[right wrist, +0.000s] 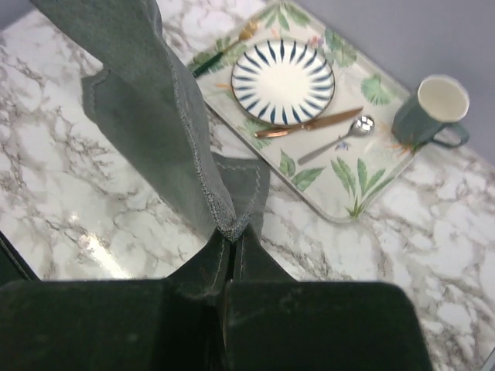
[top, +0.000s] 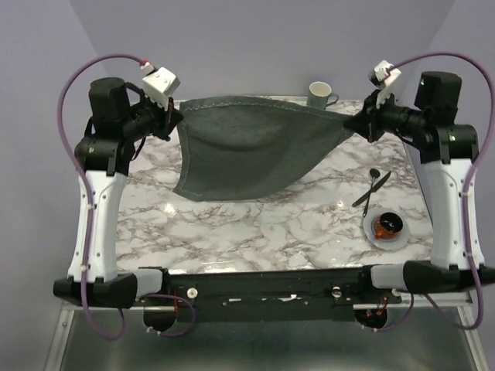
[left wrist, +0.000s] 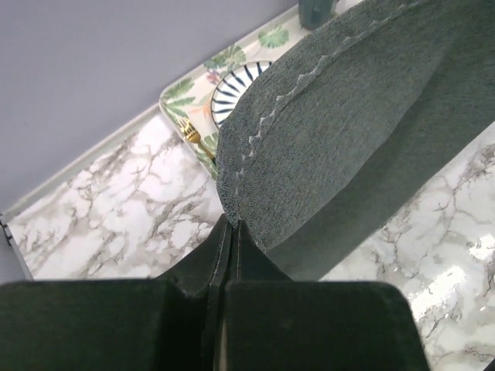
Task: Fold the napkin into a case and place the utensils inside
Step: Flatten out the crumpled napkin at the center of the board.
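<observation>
The dark grey napkin (top: pixel 255 147) hangs stretched between both grippers above the back of the marble table, its lower part drooping clear of the tabletop. My left gripper (top: pixel 176 120) is shut on its left corner (left wrist: pixel 232 212). My right gripper (top: pixel 357 124) is shut on its right corner (right wrist: pixel 232 226). The brownish knife (right wrist: pixel 309 124) and silver spoon (right wrist: pixel 340 139) lie on a leaf-patterned tray (right wrist: pixel 352 185) beside the striped plate (right wrist: pixel 284 81). The gold fork (left wrist: pixel 189 133), with its green handle (right wrist: pixel 220 60), lies at the plate's other side. In the top view the napkin hides the tray.
A grey-green mug (top: pixel 321 94) stands at the back, by the tray's corner (right wrist: pixel 433 108). A black spoon (top: pixel 373 185) and a small saucer (top: pixel 385 226) holding something dark and orange lie at the right front. The purple wall runs close behind the table.
</observation>
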You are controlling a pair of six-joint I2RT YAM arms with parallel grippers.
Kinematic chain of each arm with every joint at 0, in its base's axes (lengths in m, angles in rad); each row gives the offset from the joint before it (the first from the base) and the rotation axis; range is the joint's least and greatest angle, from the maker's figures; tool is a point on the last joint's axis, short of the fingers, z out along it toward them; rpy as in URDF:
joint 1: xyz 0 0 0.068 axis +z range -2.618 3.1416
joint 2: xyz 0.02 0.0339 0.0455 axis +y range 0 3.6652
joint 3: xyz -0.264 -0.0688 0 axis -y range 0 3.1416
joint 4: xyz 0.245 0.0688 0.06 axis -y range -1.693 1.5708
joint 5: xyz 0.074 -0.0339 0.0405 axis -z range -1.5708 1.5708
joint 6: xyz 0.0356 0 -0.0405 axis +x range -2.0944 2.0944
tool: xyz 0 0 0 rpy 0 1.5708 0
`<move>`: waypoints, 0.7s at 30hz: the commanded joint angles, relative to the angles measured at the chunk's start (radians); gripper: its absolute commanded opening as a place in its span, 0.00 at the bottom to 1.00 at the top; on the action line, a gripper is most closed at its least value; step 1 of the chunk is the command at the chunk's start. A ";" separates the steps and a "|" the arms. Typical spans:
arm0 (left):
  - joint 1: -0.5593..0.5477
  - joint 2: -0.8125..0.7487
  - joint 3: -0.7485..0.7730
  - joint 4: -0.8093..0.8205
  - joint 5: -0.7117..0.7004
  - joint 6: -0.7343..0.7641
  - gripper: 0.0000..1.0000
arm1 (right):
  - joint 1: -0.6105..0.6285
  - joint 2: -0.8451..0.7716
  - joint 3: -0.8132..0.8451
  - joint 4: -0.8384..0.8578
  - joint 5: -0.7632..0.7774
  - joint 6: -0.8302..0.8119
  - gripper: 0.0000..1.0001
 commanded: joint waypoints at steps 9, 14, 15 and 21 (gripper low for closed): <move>0.005 -0.502 -0.230 0.155 0.132 -0.033 0.00 | 0.034 -0.588 -0.389 0.290 -0.128 0.026 0.01; 0.006 -0.498 -0.172 0.146 0.112 -0.103 0.00 | 0.034 -0.527 -0.239 0.261 -0.064 0.103 0.01; 0.005 -0.487 -0.152 0.146 0.110 -0.118 0.00 | 0.033 -0.507 -0.186 0.257 -0.056 0.112 0.01; 0.006 -0.352 -0.086 0.117 -0.011 -0.229 0.00 | 0.033 -0.273 -0.030 0.197 0.118 0.138 0.01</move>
